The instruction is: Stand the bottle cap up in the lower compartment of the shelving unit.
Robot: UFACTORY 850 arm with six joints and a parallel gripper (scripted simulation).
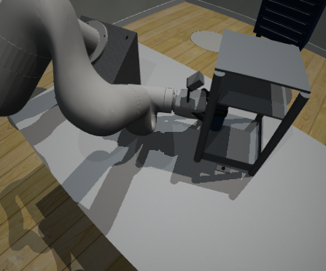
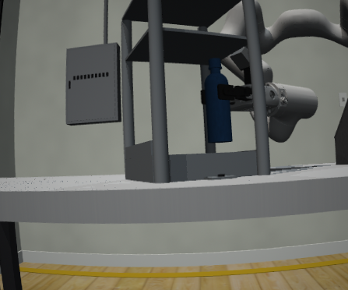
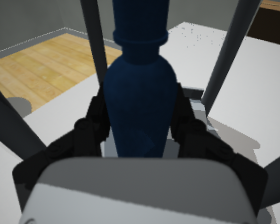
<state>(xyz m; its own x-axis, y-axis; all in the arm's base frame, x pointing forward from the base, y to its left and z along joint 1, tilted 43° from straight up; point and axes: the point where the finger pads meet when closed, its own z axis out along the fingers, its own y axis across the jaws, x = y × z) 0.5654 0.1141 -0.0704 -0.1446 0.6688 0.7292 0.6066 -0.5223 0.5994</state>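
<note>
The dark blue bottle [image 2: 217,105] stands cap up, held in the air inside the shelving unit's [image 2: 187,90] lower compartment, near its front, a little above the floor. My gripper [image 2: 223,93] is shut on the bottle's body from the front side. In the wrist view the bottle [image 3: 139,95] fills the middle between the two black fingers, with posts on either side. In the top view the bottle [image 1: 218,118] is mostly hidden behind the front left post, and the gripper [image 1: 204,100] reaches in there.
The shelf above [image 2: 187,44] is close over the bottle's cap. The compartment floor [image 1: 233,143] and the back stop lie behind the bottle. A dark box [image 1: 118,55] stands at the robot's base. A grey wall cabinet [image 2: 93,83] hangs behind.
</note>
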